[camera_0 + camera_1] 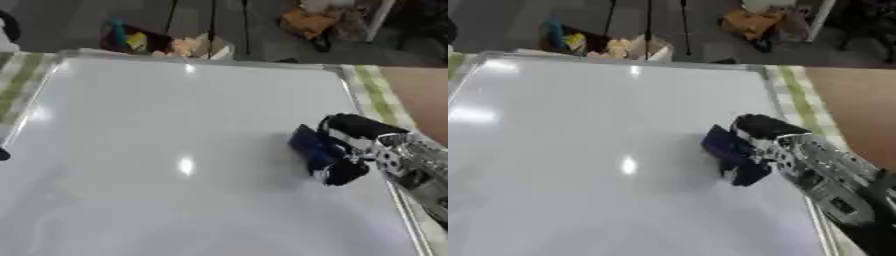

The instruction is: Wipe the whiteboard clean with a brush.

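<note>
We see our right robot hand (354, 145), fingers curled round the dark blue brush (313, 147), holding it flat on the whiteboard (175, 125) at about four o'clock, presumably so its face can rub the surface clean.

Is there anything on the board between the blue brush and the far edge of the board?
No. In the left eye view, only bare, shiny whiteboard lies between the brush in the right hand and the far edge.

Striped cloth (378, 92) (green and pale) under the board; floor clutter (614, 45) beyond.
</note>
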Controlling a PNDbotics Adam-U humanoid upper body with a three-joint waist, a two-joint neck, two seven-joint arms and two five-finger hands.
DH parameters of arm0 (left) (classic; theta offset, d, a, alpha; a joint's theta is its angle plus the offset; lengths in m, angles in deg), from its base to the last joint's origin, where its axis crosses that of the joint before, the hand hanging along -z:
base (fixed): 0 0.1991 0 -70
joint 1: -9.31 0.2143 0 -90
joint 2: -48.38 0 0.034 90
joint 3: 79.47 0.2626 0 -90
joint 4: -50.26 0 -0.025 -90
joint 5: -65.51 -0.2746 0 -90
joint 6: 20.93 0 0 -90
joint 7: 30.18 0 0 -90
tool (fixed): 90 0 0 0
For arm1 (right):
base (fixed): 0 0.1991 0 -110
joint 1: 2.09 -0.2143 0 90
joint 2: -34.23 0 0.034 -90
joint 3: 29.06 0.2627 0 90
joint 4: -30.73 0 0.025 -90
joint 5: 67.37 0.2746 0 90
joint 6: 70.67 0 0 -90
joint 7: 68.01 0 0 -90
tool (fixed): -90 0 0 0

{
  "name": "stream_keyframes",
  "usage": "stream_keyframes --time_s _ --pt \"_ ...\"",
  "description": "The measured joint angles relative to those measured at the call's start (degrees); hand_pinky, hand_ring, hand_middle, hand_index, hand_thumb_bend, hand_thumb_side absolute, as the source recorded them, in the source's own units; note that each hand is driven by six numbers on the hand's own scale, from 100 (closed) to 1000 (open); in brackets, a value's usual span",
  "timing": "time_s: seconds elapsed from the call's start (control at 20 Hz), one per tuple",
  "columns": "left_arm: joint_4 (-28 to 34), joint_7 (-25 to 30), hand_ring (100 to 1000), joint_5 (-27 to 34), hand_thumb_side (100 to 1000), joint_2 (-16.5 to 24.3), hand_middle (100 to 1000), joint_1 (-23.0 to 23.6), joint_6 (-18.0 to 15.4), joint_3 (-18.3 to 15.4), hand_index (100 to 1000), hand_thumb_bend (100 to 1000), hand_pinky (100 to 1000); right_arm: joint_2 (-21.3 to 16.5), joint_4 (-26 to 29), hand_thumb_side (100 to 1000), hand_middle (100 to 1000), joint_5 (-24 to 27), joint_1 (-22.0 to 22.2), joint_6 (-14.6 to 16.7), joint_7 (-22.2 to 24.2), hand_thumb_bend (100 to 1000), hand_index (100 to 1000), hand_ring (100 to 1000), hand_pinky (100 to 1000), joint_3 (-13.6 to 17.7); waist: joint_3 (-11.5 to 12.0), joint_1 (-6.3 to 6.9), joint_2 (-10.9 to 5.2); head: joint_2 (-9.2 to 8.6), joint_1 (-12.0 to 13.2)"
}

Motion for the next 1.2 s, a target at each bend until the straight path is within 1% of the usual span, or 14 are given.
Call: stream_keyframes --time_s 0.1,0.35,0.75,0.8,0.85,1.2 --pt "0.0 0.0 923 0.0 958 0.0 824 0.0 0.0 0.0 592 100 428 0.0 0.0 200 456 0.0 -0.1 0.0 0.0 100 485 690 447 0.0 0.1 -0.02 0.00 0.00 0.0" --pt "0.0 0.0 923 0.0 958 0.0 824 -0.1 0.0 0.0 592 100 428 0.0 -0.5 200 456 -0.1 -0.6 0.2 0.4 100 490 691 448 -0.1 0.5 -0.07 0.03 -0.01 -0.1" --pt "0.0 0.1 923 0.0 957 0.0 824 -0.4 -0.1 0.0 592 100 428 0.0 -1.1 200 447 -0.1 -0.7 0.7 0.9 100 539 693 449 -0.4 0.7 -0.35 0.11 -0.04 -0.3" --pt "0.0 0.1 923 0.0 965 0.0 824 -0.4 -0.1 0.0 593 100 428 0.0 -1.1 154 446 -0.1 -0.7 0.8 0.9 100 545 693 449 -0.4 0.7 -0.35 0.11 -0.04 -0.3" --pt "0.0 0.1 923 0.0 957 0.0 824 -0.4 -0.1 0.0 593 100 428 0.0 -1.2 201 443 -0.1 -0.7 0.9 1.0 100 543 692 447 -0.4 0.7 -0.35 0.11 -0.05 -0.3" --pt "0.0 0.1 922 0.0 956 0.0 824 -0.4 -0.1 0.0 593 100 427 0.0 -1.3 201 438 -0.3 -0.4 1.1 1.3 100 544 693 448 -0.4 0.4 -0.31 0.09 -0.07 -0.3"
